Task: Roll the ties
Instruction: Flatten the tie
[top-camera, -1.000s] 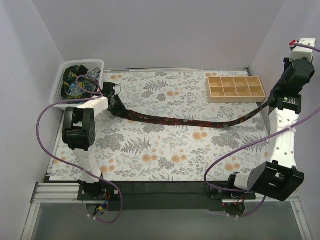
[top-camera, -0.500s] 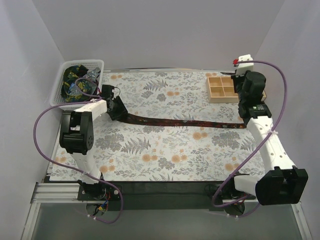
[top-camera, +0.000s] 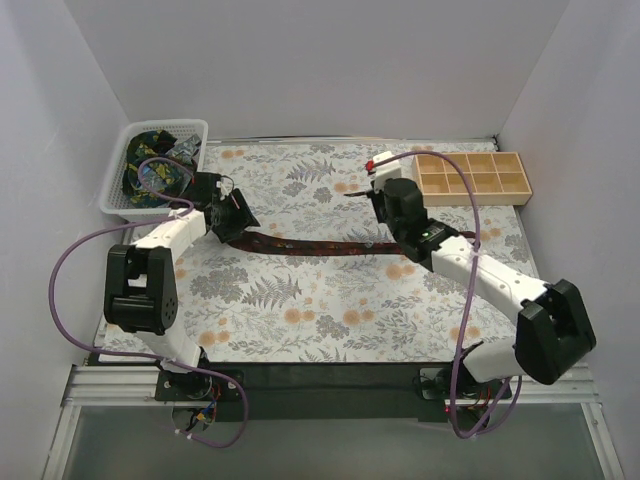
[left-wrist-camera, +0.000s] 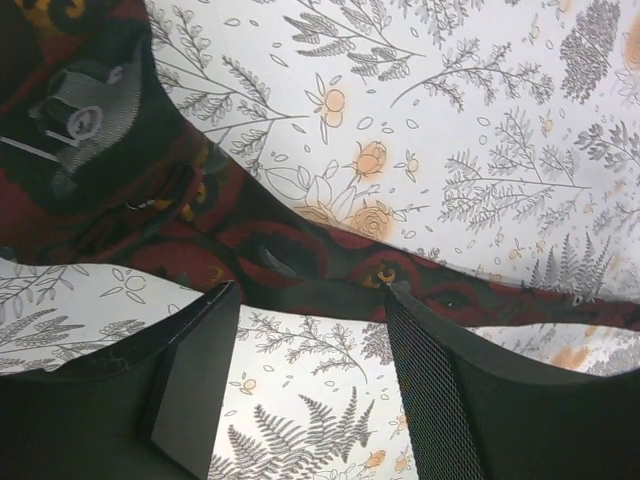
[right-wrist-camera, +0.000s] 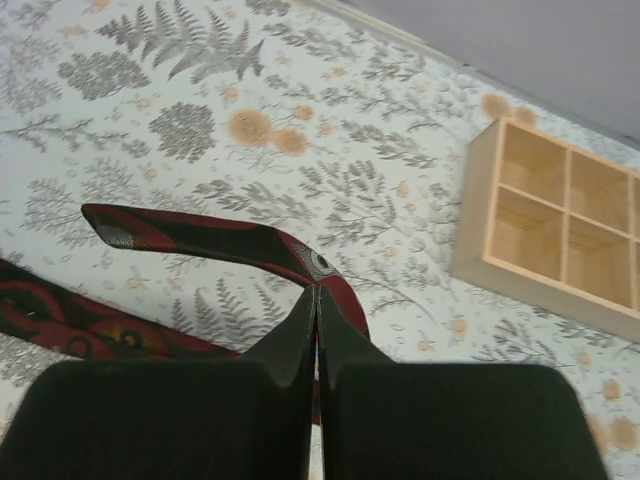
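Hanging limp and light, the maroon fabric necktie (right-wrist-camera: 200, 235) is pinched near its narrow tip by the right hand (right-wrist-camera: 316, 298); the left hand (left-wrist-camera: 312, 300) gapes open.

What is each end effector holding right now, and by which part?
The right end effector pinches the tie just behind its narrow tip. The left end effector is open over the wide end, holding nothing.

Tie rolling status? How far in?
Done: nothing rolled; the box is empty. In hand: right gripper pinches the maroon tie by its narrow end, lifted and bent back; left gripper is open over the wide end. Left: roll it, then the ties in the basket.
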